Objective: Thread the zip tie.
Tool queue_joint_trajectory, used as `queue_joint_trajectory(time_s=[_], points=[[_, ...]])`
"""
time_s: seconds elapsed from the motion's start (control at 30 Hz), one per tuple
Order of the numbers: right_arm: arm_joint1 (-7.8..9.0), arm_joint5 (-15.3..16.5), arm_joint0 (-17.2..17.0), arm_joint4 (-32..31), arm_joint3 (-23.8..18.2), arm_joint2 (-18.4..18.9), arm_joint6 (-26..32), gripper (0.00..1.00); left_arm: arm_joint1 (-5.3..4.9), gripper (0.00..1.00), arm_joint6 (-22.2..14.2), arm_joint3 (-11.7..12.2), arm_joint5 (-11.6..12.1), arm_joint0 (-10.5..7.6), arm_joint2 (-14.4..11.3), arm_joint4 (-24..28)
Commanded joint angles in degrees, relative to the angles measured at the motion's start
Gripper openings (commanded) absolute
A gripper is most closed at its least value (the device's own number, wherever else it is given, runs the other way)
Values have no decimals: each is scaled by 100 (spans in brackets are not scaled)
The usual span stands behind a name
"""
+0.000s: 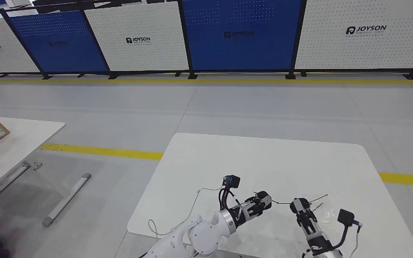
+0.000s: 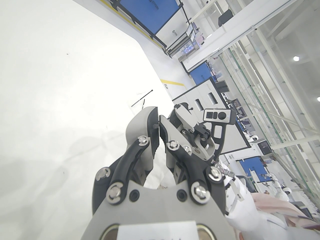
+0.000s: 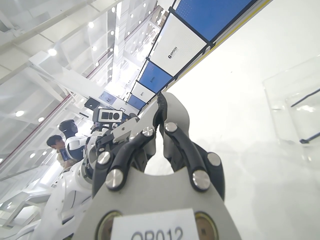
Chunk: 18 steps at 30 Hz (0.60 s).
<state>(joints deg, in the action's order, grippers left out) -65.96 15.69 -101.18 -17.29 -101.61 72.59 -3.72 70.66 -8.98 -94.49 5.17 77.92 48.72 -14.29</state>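
Note:
A thin black zip tie (image 1: 281, 203) spans the short gap between my two grippers near the table's front edge. My left gripper (image 1: 263, 198) is shut, and a small end of the tie shows between its pads (image 2: 159, 125). My right gripper (image 1: 298, 205) is also shut, with a black sliver pinched at its tips (image 3: 160, 100). The two grippers face each other, a few centimetres apart. In the left wrist view the right gripper (image 2: 178, 112) sits just behind my own fingers.
A second black zip tie (image 1: 317, 197) (image 2: 142, 98) lies in a clear plastic box beyond the right gripper. The clear plastic box (image 1: 330, 214) (image 3: 287, 106) holding more ties stands beside the right arm. The far half of the table is bare.

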Motion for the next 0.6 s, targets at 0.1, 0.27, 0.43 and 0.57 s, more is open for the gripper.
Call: queue_joint_trajectory(time_s=[0.1,0.27,0.43,0.57], points=[[-20,-49,27,-61,3,-20,17,0,0,0,0,0,0,0,0,0],[-45,-128,56,-148,19,-59,20,0,0,0,0,0,0,0,0,0],[-65,-139,51,-178,29,-59,-34,0,0,0,0,0,0,0,0,0],[-76,-122,24,-181,26,-30,-52,0,0,0,0,0,0,0,0,0]])
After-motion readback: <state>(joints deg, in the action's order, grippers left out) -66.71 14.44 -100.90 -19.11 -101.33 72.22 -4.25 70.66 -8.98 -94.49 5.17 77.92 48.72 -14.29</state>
